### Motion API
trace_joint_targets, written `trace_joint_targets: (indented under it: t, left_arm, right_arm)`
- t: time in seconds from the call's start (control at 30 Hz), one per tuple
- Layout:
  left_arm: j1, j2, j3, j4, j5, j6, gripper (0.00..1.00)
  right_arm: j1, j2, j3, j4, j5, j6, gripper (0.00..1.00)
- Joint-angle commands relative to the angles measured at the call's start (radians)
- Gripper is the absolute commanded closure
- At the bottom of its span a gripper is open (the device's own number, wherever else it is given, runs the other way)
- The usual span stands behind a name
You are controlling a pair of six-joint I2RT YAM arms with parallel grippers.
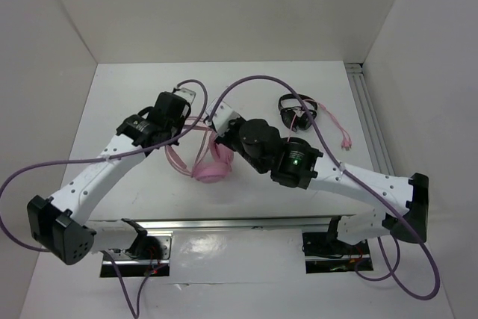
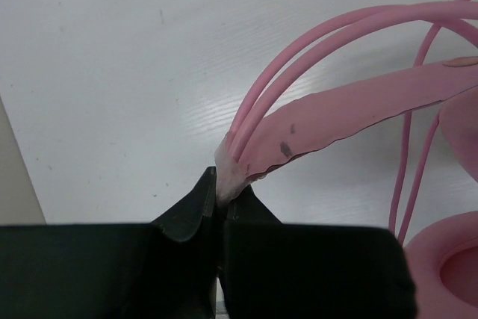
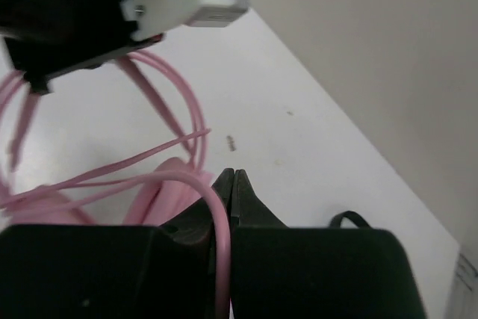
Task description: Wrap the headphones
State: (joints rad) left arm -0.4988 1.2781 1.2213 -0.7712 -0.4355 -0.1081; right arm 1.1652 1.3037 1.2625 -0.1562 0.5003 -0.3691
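Wrapping underway | headphones [image 1: 211,163] mid-surface [image 1: 142,84], between both arms | left gripper [image 2: 222,199] clenched on headband [image 2: 351,106] end | right gripper [image 3: 233,184] pinched shut, empty, cable [image 3: 197,113] draped across it | only loose loops; far cable end lies unwound, right.

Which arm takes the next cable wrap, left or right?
Right. The right gripper is shut but empty, with the cable draped across it, and can grasp it and carry it round. The left gripper is clamped on the headband, pinning the headphones, so it likely serves best as anchor.
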Motion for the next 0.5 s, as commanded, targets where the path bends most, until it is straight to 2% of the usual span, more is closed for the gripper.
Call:
trace_joint_targets:
  t: [0.0,0.13,0.27,0.43,0.47]
  left_arm:
    - [-0.056,-0.074,-0.003,0.055,0.161,0.044,1.00]
    - [-0.092,-0.154,-0.049,0.046,0.328,0.044,1.00]
    - [-0.101,-0.247,-0.037,0.061,0.369,0.013,1.00]
    - [-0.101,-0.284,0.137,-0.045,0.437,0.013,1.00]
    - [-0.101,-0.284,0.173,-0.059,0.437,0.004,1.00]
  right_arm:
    - [-0.047,-0.029,0.009,0.119,0.159,-0.120,1.00]
    - [-0.131,-0.040,-0.034,0.253,0.129,-0.142,0.98]
    - [-0.280,-0.030,-0.057,0.313,0.009,-0.085,0.95]
    - [-0.432,0.006,-0.072,0.319,-0.352,0.054,0.88]
    - [-0.467,0.018,-0.081,0.340,-0.411,0.123,0.82]
